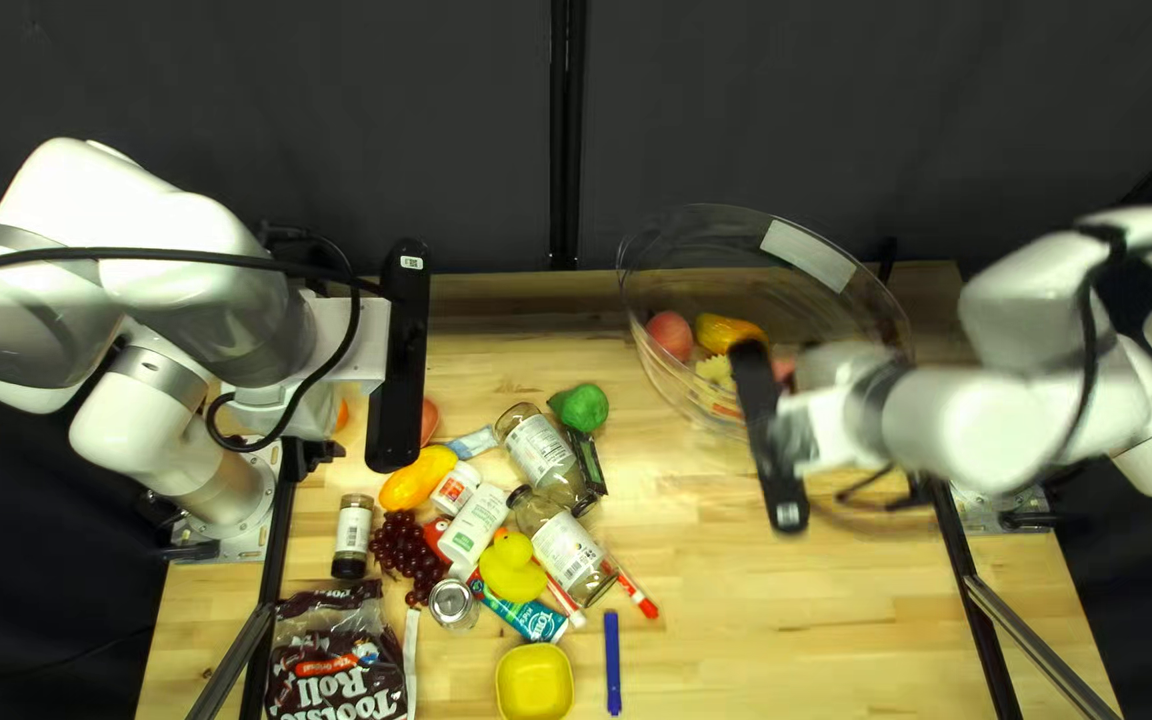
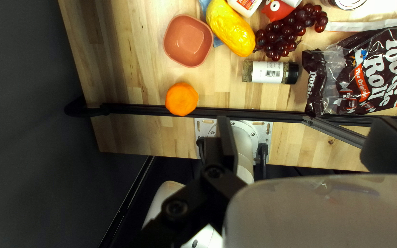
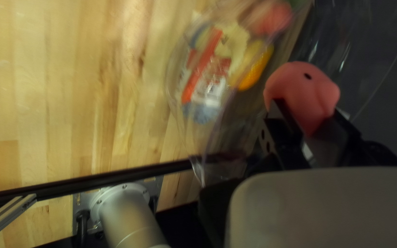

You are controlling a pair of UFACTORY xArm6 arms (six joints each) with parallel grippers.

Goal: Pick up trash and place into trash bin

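Observation:
My right gripper [image 1: 771, 440] is beside the large clear bowl [image 1: 703, 220], its fingertips hidden there. In the right wrist view, the gripper [image 3: 306, 121] is shut on a pink toy [image 3: 302, 89], near the wall of the bowl [image 3: 173, 98]. A snack wrapper [image 3: 205, 76], a yellow pepper [image 3: 257, 64] and a reddish item lie in the bowl. My left gripper [image 1: 403, 354] hangs at the table's left, its tips hidden in the top left view. The left wrist view shows this gripper [image 2: 295, 142] open, with nothing held.
Bottles, a yellow duck [image 1: 512, 568], grapes [image 1: 406, 550] and other items crowd the table left of centre. A candy bag [image 1: 336, 660] and a yellow dish [image 1: 535, 683] sit near the front. An orange [image 2: 182, 98] and a pink dish [image 2: 188, 40] are by the left arm.

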